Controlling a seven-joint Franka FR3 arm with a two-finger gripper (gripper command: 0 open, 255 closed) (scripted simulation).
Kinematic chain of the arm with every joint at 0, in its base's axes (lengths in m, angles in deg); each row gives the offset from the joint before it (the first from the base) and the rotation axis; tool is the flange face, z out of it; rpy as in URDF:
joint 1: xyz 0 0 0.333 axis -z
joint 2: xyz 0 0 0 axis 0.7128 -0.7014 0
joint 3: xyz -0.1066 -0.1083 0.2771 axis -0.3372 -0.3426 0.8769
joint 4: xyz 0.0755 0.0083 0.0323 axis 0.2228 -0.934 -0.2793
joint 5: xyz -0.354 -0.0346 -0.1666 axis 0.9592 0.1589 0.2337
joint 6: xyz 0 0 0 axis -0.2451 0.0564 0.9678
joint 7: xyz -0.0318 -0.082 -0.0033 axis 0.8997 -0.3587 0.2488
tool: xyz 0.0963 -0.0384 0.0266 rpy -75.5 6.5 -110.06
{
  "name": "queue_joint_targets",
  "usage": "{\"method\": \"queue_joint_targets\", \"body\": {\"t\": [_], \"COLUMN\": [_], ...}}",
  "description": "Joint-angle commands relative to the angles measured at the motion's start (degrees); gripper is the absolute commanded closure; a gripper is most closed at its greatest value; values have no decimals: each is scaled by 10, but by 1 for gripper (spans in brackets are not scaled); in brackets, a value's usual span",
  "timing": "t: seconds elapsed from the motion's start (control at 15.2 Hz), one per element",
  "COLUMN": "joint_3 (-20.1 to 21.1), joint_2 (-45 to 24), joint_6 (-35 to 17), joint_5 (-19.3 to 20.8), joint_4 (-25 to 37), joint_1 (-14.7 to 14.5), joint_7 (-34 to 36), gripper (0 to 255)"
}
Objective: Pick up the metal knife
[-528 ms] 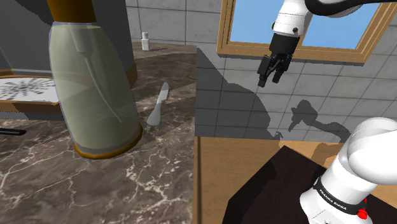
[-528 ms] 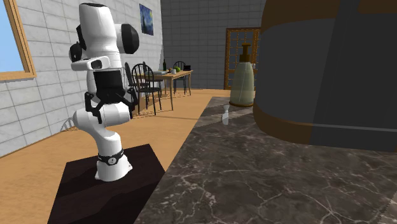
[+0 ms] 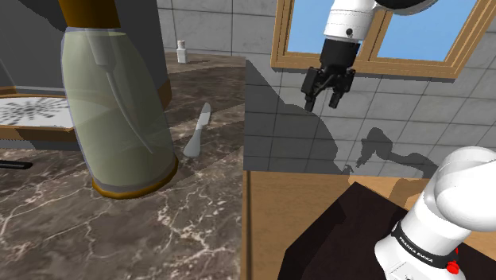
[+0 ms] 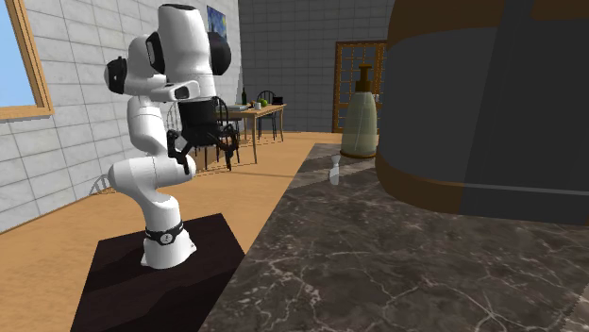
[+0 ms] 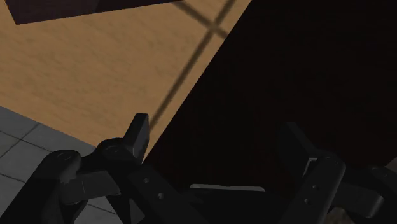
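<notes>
Gripper: seen in the shoulder view raised in front of the lower edge of the window frame, pointing down. Its two fingers are spread wide with nothing between them. The same wide, empty spread is recorded in the wrist view, where the wooden floor and the dark top of the stand are seen beyond the fingers. In the second exterior view the gripper hangs beside the arm, above the floor and short of the counter's edge.

Knife: pale grey, laid flat on the dark marbled counter, lengthwise away from the camera. It is placed near the counter's edge on the shoulder view's right and just beside the base of a large greenish pump bottle. It is well apart from the gripper and untouched.

A small white bottle is noted further back on the counter, by the tiled wall.
</notes>
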Motion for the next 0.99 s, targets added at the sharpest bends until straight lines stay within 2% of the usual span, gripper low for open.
{"method": "queue_joint_targets", "body": {"t": [0.0, 0.53, 0.92], "joint_3": [26, 122, 192], "joint_2": [-16, -124, -236], "joint_6": [-1, -8, -20], "joint_5": [-21, -77, -79], "joint_4": [15, 123, 235], "joint_1": [-1, 7, 20], "joint_7": [50, 239, 388], "gripper": [0, 0, 0]}}
